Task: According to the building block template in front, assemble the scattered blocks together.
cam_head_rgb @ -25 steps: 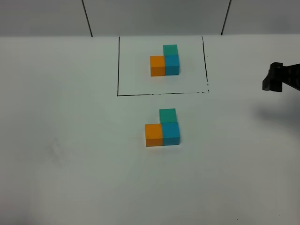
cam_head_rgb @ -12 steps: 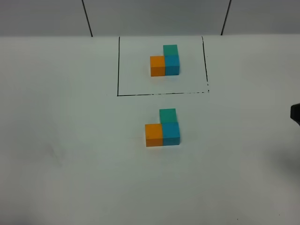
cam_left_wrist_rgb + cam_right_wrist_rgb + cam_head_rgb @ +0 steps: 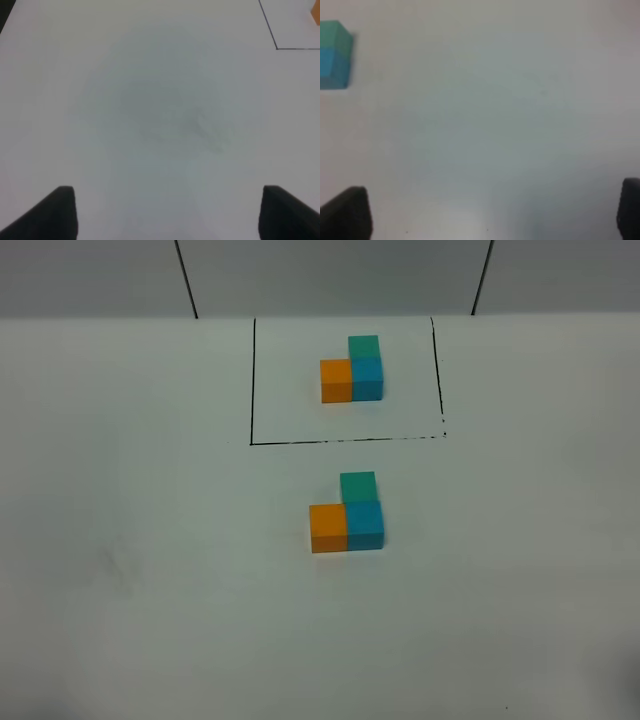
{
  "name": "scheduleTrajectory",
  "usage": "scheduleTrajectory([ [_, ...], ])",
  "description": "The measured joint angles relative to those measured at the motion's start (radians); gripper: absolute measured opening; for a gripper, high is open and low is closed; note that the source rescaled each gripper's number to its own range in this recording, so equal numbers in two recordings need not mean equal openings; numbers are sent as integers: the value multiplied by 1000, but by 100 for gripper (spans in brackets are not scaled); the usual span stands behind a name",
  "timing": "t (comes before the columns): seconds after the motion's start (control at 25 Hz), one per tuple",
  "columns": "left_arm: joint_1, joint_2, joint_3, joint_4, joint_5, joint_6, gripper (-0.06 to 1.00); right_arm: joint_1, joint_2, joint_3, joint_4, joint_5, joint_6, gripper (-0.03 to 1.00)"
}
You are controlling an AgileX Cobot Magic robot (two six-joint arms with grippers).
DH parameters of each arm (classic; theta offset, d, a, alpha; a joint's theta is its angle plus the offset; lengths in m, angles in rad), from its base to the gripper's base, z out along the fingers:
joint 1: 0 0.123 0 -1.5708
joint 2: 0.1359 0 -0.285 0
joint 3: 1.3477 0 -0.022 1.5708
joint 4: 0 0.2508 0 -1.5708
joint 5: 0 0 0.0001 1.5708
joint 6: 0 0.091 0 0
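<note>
The job looks done. On the white table [image 3: 150,570], the three loose blocks sit pushed together near the middle. Going left to right, the orange block [image 3: 328,528] touches the blue block [image 3: 365,526], and the green block [image 3: 357,486] sits right behind the blue one. That makes an L shape.

Farther back is the template [image 3: 352,370], inside a thin black box [image 3: 253,390] drawn on the table. It has the same L: orange on the left, blue on the right, green behind the blue. The two shapes match, so I think nothing is left to build.

No arm shows in the high view. The left gripper [image 3: 167,212] has its jaws wide apart over bare table and holds nothing. The right gripper [image 3: 492,212] also has its jaws wide apart and holds nothing; the green and blue blocks show off to one side. Nothing stands in the way.
</note>
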Motion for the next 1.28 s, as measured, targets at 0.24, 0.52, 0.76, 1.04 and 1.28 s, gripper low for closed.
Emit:
scheduleTrajectory([
  [0.24, 0, 0, 0, 0, 0, 0, 59, 27, -220, 77, 1, 29, 1, 100],
  [0.52, 0, 0, 0, 0, 0, 0, 59, 27, -410, 84, 59, 31, -68, 100],
  [0.76, 0, -1, 0, 0, 0, 0, 59, 28, -421, 85, 68, 31, -82, 100],
  [1.04, 0, -1, 0, 0, 0, 0, 59, 28, -421, 85, 68, 31, -83, 99],
  [1.28, 0, -1, 0, 0, 0, 0, 59, 28, -421, 86, 68, 31, -83, 96],
])
